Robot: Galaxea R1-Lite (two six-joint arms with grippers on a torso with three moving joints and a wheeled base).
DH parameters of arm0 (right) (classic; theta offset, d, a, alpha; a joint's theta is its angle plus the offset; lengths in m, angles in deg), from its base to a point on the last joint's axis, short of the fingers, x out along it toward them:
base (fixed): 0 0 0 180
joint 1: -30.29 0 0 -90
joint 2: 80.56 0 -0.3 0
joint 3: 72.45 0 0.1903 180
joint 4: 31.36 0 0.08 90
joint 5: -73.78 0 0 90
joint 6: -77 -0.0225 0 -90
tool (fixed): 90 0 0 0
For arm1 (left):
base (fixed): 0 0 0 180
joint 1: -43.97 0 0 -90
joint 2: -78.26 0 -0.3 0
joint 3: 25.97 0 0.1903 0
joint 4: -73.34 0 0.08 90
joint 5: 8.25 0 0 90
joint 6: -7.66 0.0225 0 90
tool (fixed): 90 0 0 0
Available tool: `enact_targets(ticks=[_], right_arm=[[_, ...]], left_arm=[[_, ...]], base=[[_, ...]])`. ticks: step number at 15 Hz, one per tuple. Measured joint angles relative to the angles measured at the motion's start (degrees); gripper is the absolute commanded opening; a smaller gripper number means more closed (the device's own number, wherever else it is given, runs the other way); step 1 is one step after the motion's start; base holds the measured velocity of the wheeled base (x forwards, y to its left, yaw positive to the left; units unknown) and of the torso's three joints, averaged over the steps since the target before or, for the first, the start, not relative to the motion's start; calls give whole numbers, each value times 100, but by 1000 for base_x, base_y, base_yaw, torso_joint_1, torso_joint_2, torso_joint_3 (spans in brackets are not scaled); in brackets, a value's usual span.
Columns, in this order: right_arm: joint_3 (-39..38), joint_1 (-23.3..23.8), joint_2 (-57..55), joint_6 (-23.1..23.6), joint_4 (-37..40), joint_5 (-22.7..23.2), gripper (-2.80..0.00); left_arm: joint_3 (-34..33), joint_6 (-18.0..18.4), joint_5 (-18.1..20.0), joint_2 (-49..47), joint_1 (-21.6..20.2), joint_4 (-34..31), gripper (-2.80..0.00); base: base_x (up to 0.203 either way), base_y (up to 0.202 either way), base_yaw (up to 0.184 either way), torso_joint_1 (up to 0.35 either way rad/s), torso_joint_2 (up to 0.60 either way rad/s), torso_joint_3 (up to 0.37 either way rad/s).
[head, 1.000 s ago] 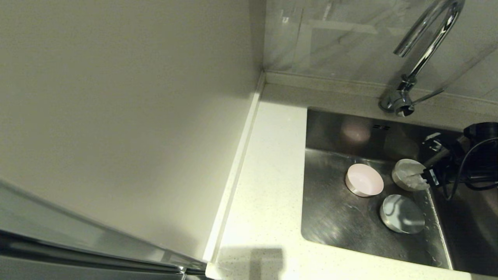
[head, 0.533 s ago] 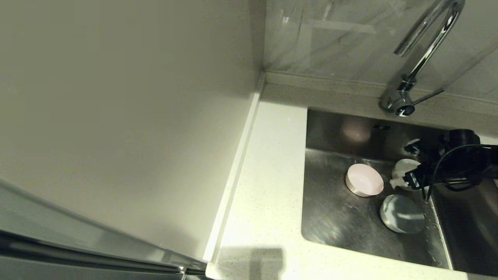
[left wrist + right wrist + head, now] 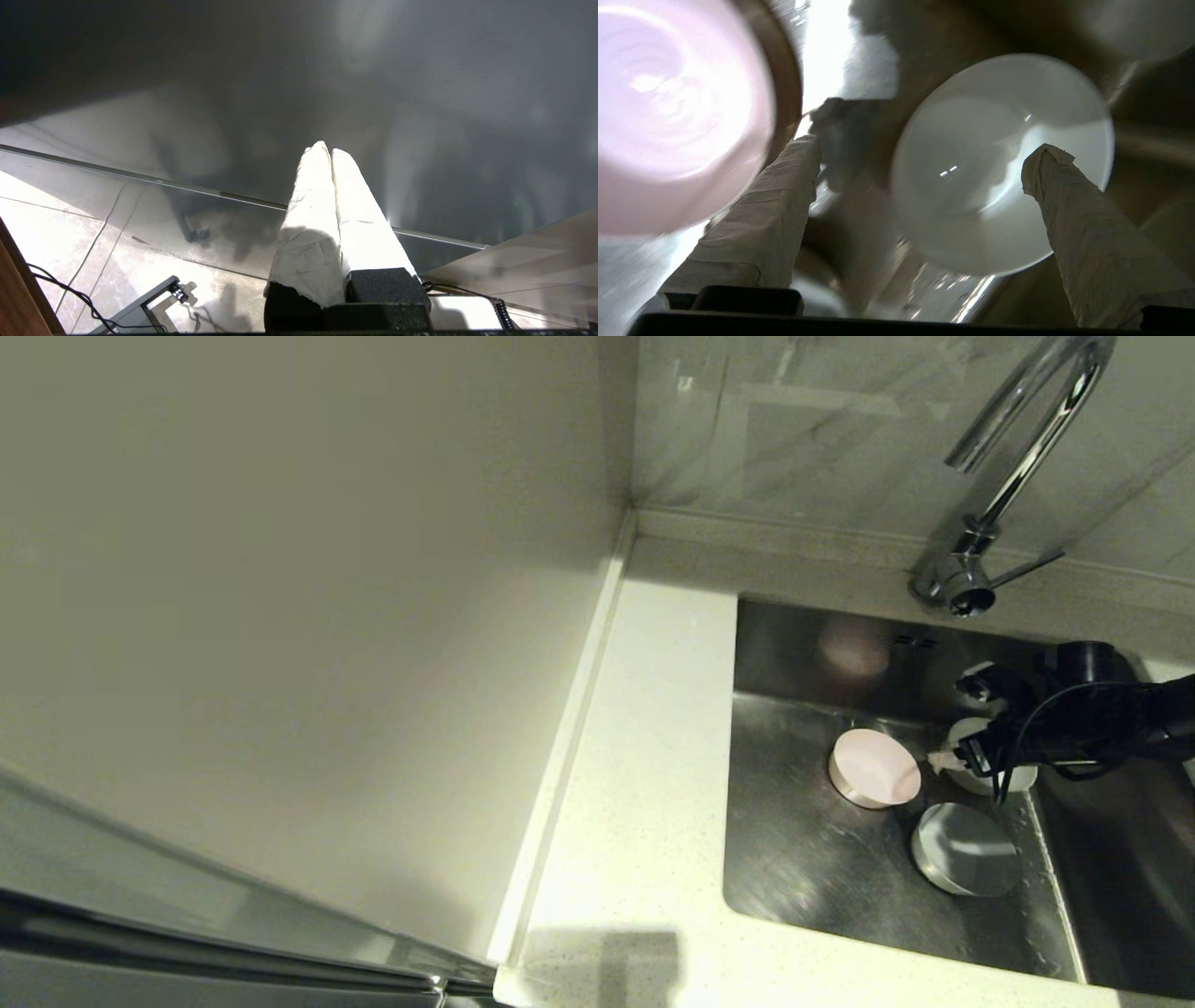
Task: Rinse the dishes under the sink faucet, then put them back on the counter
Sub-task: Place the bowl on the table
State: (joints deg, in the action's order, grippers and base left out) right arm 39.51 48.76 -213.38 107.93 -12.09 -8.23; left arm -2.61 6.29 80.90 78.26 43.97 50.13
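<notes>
Three bowls lie in the steel sink (image 3: 803,859): the pink bowl (image 3: 874,767), the pale blue bowl (image 3: 966,849) nearer me, and the white bowl (image 3: 1018,779), half hidden under my right gripper (image 3: 957,721). That gripper is open and holds nothing. In the right wrist view the right gripper (image 3: 924,149) straddles the white bowl's (image 3: 971,177) wall: one finger is over its inside, the other between it and the pink bowl (image 3: 668,116). The chrome faucet (image 3: 1022,448) stands behind, with no water running. My left gripper (image 3: 327,151) is shut and empty, parked away from the sink.
The white counter (image 3: 644,756) runs along the sink's left side, bounded by a raised edge strip (image 3: 569,728) and a cream wall panel (image 3: 280,616). The faucet's lever (image 3: 1027,565) points right. A ridge (image 3: 1050,877) bounds the basin floor on the right.
My right gripper has moved left, from the white bowl's right edge to over the bowl, towards the pink one. The bowls have not moved.
</notes>
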Motion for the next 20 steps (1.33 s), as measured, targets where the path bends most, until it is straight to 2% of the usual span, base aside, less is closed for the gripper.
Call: enact_targets(ticks=[3, 14, 15, 20], right_arm=[[22, 5, -154, 32, -424, -58, 0], [157, 27, -609, 85, -690, -230, 0], [176, 29, -638, 88, -687, -276, -280], [269, 33, -680, 79, -690, -361, -280]], left_arm=[[0, -1, -5, 0, 0, 1, -280], [0, -1, 1, 0, 0, -2, -280], [0, 2, 1, 0, 2, 1, -280], [0, -1, -2, 0, 2, 1, -280]], base=[[0, 0, 0, 0, 0, 0], [0, 0, 0, 0, 0, 0], [0, 0, 0, 0, 0, 0], [0, 0, 0, 0, 0, 0]])
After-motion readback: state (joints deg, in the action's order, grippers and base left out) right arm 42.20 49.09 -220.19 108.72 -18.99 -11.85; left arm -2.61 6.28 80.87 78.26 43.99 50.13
